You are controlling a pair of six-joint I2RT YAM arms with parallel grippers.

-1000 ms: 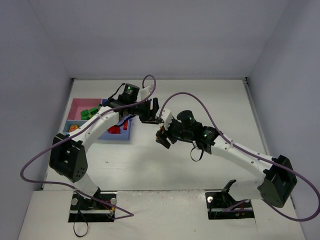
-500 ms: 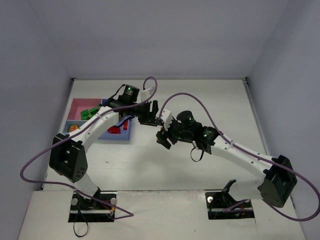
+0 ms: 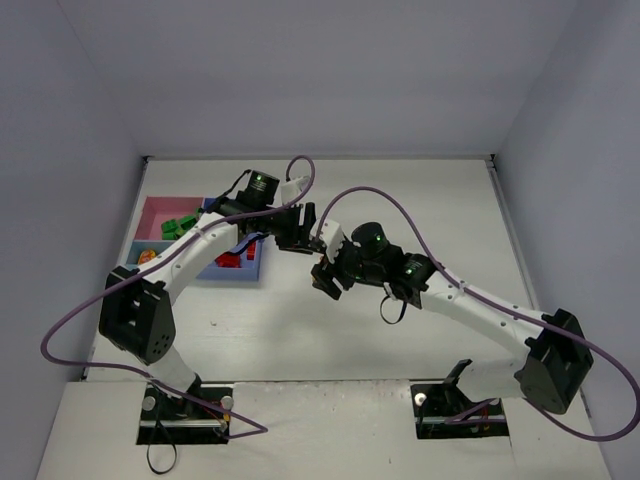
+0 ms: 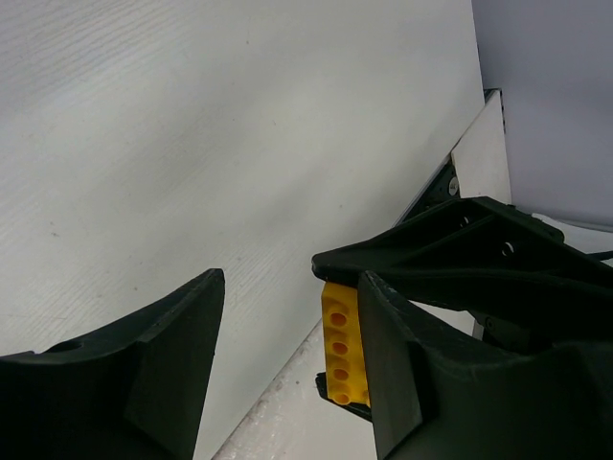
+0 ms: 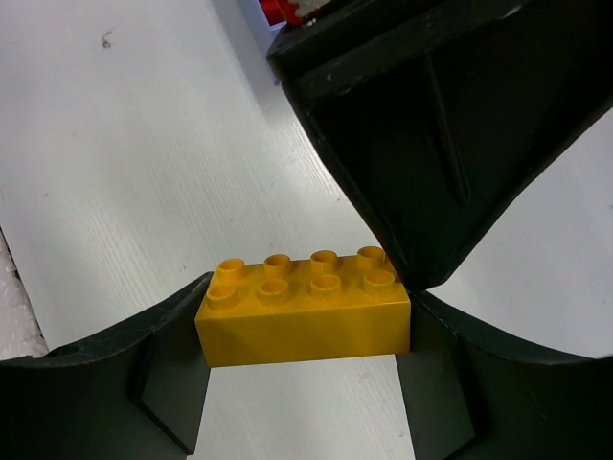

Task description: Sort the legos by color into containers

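Yellow 2x4 brick (image 5: 305, 311), above table (image 3: 400, 190) middle: likely light, rigid, slick. Right gripper (image 5: 306, 331) clamps its short ends. Left gripper (image 4: 287, 316) half-open, empty, alongside. Take your hold on long sides.

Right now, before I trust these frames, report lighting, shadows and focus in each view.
Top external: even, soft light, faint arm shadows on the table, no glare. Left wrist: the left fingers are dark with little detail against a bright table. Right wrist: the yellow brick is sharp, its studs clear; the right fingers beside it are just as dark.
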